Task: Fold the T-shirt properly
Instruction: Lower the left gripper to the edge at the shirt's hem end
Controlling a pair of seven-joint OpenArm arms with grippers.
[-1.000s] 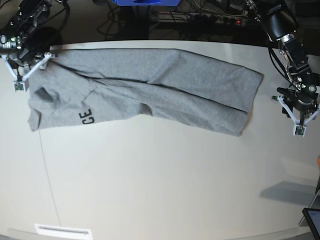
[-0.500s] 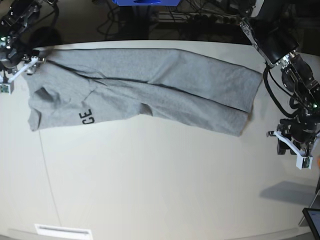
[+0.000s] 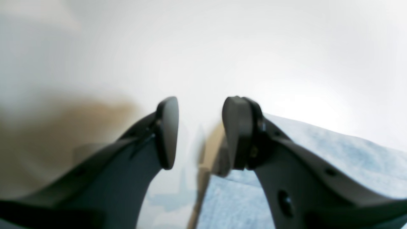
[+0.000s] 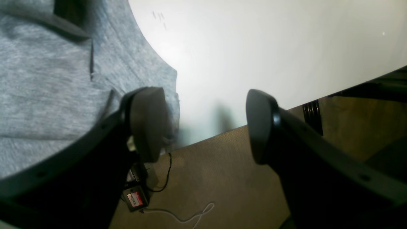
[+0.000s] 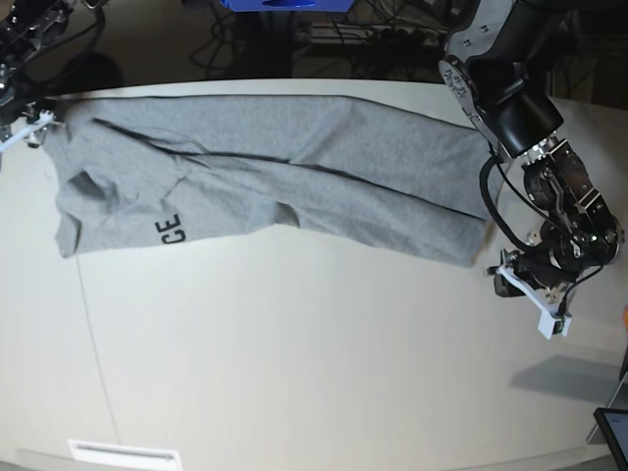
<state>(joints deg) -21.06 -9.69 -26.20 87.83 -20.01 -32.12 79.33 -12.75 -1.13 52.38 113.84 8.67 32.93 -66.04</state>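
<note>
The heather-grey T-shirt (image 5: pixel 285 177) lies folded into a long band across the far part of the white table (image 5: pixel 294 353), with black letters "CE" (image 5: pixel 172 230) near its left end. My left gripper (image 5: pixel 531 300) hovers just off the band's near right corner. In the left wrist view the left gripper (image 3: pixel 198 132) stands open and empty, with grey cloth (image 3: pixel 334 152) beside its right finger. My right gripper (image 5: pixel 20 130) sits at the shirt's far left corner, at the table's edge. Seen from the right wrist, the right gripper (image 4: pixel 203 124) is open wide, the shirt (image 4: pixel 47 79) beside its left finger.
The right wrist view shows the table edge (image 4: pixel 206 135), and below it the floor with a cable and a small device (image 4: pixel 135 198). A tablet corner (image 5: pixel 613 432) sits at the near right. A white label strip (image 5: pixel 123 453) lies at the near left.
My left arm has swung down and inward to the shirt's near right corner. My right gripper has drawn back left off the shirt's far left corner and opened wider.
</note>
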